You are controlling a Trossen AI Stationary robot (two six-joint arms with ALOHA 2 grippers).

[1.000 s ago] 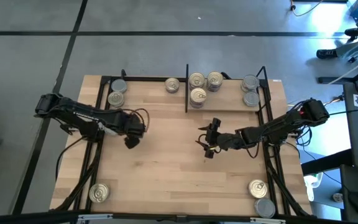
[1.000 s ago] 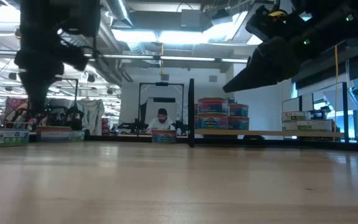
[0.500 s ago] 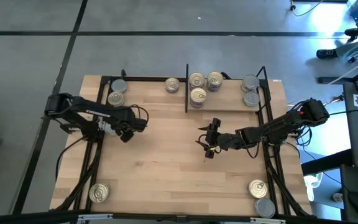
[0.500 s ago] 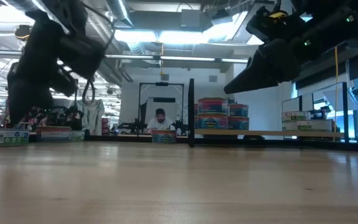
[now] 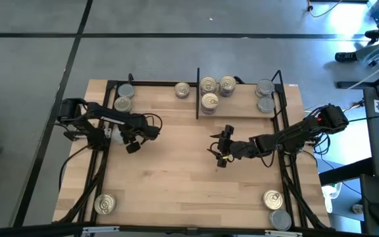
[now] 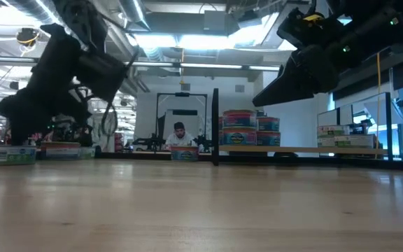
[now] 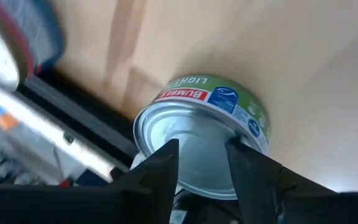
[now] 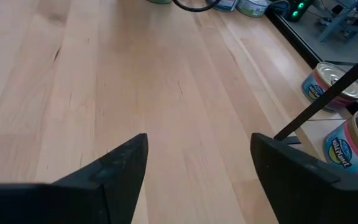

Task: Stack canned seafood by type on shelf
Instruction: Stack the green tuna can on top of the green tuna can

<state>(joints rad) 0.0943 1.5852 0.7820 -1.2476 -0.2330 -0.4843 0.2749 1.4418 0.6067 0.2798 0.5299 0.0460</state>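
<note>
Left of the shelf's black divider (image 5: 197, 92), the left gripper (image 5: 132, 146) has its fingers (image 7: 160, 171) closing on a green-labelled tuna tin (image 7: 207, 130), still on the tabletop (image 5: 170, 184). Right of the divider, the right gripper (image 5: 221, 157) hovers, fingers apart, near three stacked tins (image 5: 210, 92).
</note>
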